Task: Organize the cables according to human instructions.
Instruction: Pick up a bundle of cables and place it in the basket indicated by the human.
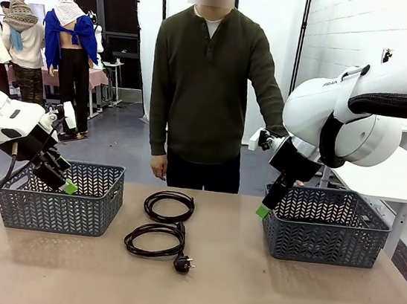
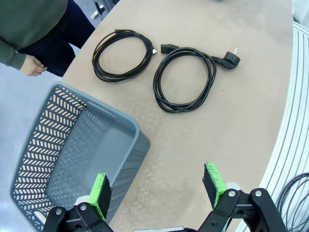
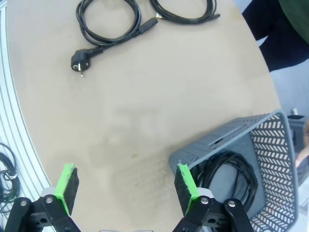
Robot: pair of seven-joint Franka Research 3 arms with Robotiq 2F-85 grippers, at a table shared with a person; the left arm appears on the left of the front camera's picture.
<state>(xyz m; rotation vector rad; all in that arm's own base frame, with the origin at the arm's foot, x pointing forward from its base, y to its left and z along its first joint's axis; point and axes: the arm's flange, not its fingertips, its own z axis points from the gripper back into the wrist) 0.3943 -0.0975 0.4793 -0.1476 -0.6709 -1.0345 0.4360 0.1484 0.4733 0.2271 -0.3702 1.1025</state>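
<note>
Hovering w/ fingers apart, your L gripper is at left basket rim, R gripper at right basket w/ one cable inside, two cables on table btwn.

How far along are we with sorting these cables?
Done: at least one cable coil lies in the right basket. In hand: nothing; the left gripper and right gripper are both open and empty. Remaining: the far cable and the plugged cable lie on the table, and the left basket looks empty.
</note>
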